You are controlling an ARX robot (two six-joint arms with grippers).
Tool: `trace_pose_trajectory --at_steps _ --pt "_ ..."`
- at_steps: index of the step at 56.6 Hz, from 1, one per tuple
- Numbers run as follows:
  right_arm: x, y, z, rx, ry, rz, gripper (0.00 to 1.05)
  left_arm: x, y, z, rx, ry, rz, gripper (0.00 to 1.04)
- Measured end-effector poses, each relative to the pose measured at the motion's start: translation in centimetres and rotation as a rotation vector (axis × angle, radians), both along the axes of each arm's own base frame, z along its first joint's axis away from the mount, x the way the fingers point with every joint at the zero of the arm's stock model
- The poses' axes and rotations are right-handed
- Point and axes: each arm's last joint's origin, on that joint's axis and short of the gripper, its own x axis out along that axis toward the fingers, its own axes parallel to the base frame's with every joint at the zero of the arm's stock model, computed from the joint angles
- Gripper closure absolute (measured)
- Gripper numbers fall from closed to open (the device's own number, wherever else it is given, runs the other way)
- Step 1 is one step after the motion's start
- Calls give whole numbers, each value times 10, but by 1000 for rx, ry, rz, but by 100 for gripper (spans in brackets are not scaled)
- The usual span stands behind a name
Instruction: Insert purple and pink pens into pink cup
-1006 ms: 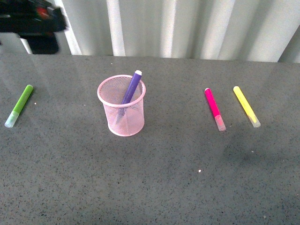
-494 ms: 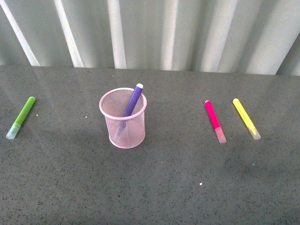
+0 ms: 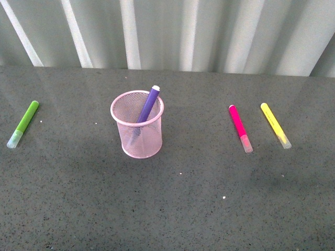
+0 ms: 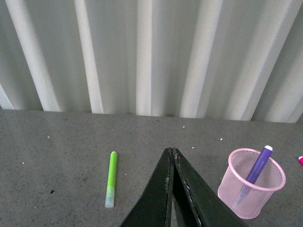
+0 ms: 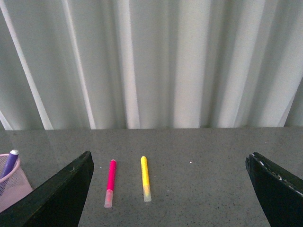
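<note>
**A:** Where are the pens sitting?

**B:** The purple pen [image 3: 148, 104] is leaning on the pink cup's [image 3: 141, 138] rim, being taller than the cup. The pink pen [image 3: 239, 127] is lying on the table [image 3: 172, 209], well apart, beside a yellow marker [image 3: 275, 124].

**A:** And the grippers?

**B:** The left gripper [image 4: 171, 156] is pinching closed on nothing. The right gripper [image 5: 169, 158] is gaping wide, facing the pink pen, likely readying a grab.

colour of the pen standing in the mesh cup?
Purple pen with a pale end tip, in the pink cup. Front view shows it best.
</note>
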Motion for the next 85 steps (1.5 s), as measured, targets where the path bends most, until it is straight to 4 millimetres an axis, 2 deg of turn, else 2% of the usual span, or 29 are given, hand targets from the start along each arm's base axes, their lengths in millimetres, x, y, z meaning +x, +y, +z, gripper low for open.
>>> trace_pose_trajectory --at_steps 27,63,72,85 --pt "0 0 0 0 0 0 7 -21 0 8 0 -26 -2 101" --pt "0 0 0 0 0 0 7 -36 0 7 0 -26 -2 101" --pt "0 0 0 0 0 0 7 -47 0 4 0 -11 -3 101" --pt "0 0 0 0 0 0 7 -48 0 4 0 -19 -2 101"
